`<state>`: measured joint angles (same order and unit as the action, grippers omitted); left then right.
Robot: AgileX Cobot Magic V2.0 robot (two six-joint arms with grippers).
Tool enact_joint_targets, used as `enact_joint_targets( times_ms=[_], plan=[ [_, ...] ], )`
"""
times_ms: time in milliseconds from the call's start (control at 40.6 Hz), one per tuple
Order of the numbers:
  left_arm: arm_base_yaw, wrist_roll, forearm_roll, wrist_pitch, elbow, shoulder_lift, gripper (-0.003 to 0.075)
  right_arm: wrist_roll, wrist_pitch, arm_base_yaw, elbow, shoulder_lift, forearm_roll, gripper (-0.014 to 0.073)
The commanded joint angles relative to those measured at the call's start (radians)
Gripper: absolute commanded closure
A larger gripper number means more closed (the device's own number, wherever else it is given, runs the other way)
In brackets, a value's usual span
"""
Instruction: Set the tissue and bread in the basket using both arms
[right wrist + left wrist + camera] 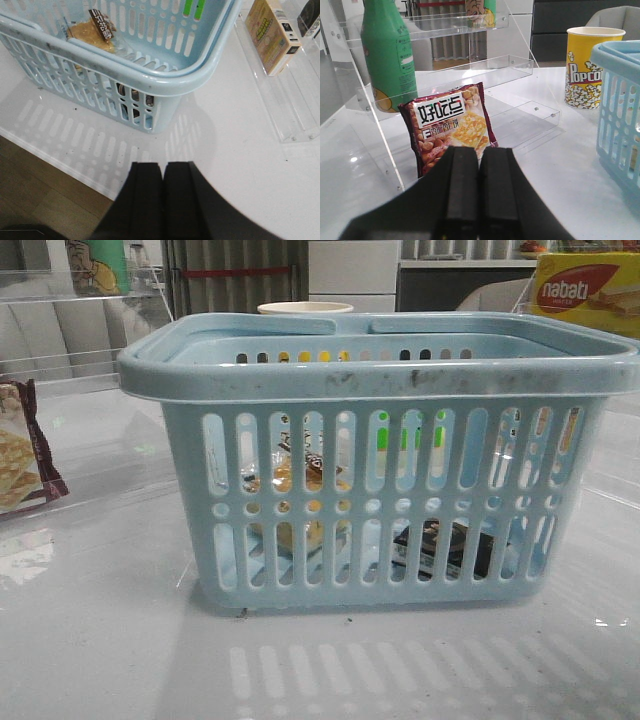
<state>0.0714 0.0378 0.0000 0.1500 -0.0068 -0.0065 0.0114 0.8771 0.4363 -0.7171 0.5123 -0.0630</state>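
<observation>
Bread and tissue lie inside the basket. Both tools, left and right, are pressed together, empty, outside it. Judged done; arms should retreat clear of the rim.

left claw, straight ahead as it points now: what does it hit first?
Probably the maroon snack bag, leaning on the clear acrylic shelf right ahead of the shut left claw. The green bottle sits farther back; depth is unclear.
</observation>
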Motion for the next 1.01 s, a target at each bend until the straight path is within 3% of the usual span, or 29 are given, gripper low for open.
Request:
enact_joint_targets(
  times_ms=[0,984],
  plan=[
    [-0.016,-0.020,0.000,-0.171,0.010,-0.019,0.0629,-0.011,-0.071,-0.001,-0.025,0.003,-0.013,0.0538],
    [-0.032,-0.020,0.000,-0.187,0.013,-0.017,0.0629,-0.011,-0.070,-0.001,-0.025,0.003,-0.013,0.0538]
  ],
)
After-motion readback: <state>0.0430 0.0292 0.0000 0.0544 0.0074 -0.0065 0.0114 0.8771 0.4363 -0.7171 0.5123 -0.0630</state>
